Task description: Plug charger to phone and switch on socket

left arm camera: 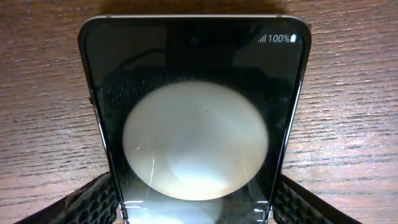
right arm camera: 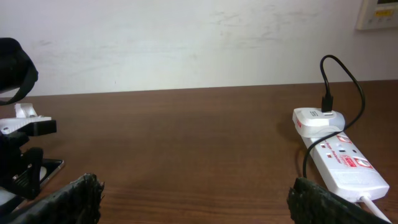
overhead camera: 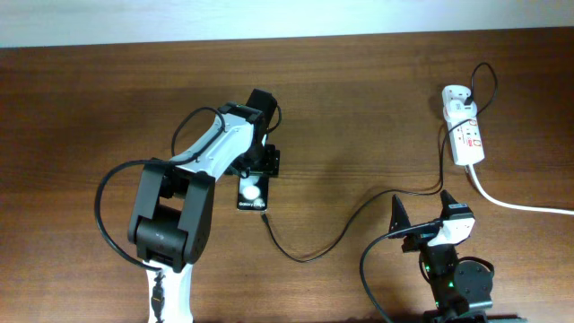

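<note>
1. The left end effector (left arm camera: pixel 194 182) is clamped on the phone (left arm camera: pixel 196 93). A mesh finger (left arm camera: pixel 87 202) presses against each side edge, down at the bottom of the left wrist view.
2. The phone lies flat on the bench (overhead camera: pixel 359 90), just left of centre in the overhead frame. Its face is up, with "100%" in the top right corner and a big pale round glare spot in the middle.
3. The charger (overhead camera: pixel 309 256) starts loose just off the phone's lower edge, dips through the lower middle of the overhead frame, then climbs right to the adapter (overhead camera: pixel 456 94).
4. The socket (overhead camera: pixel 466 135) sits in the upper right of the overhead frame, white with red marks. The adapter is at its top end, and a white cord (overhead camera: pixel 520 205) runs off the right edge. Can't tell the switch position.
5. The right end effector (overhead camera: pixel 421 208) is at the lower right with its fingers spread wide, holding nothing, and it's apart from the socket.
</note>
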Controlling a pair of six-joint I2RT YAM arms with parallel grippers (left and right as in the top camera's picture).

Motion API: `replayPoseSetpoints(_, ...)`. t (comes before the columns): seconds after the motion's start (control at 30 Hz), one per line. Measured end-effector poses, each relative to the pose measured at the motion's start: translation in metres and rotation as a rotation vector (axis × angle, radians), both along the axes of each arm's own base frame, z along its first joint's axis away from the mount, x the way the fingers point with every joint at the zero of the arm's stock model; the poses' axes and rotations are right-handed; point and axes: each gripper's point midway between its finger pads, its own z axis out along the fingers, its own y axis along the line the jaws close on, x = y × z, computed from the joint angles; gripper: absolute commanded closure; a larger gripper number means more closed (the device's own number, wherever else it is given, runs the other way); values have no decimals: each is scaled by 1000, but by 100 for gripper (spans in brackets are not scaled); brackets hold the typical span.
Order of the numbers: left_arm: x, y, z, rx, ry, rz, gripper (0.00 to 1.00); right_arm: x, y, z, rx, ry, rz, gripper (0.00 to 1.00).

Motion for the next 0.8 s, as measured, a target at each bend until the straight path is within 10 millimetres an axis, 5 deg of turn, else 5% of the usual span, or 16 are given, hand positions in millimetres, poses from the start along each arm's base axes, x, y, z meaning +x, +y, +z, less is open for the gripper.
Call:
replayPoseSetpoints(0.5,8,10,14,-371,111,124,22,0,0,0,0,0,0,1)
replayPoseSetpoints(0.8,8,9,15,-394,111,104,21,0,0,0,4,-2,1,1)
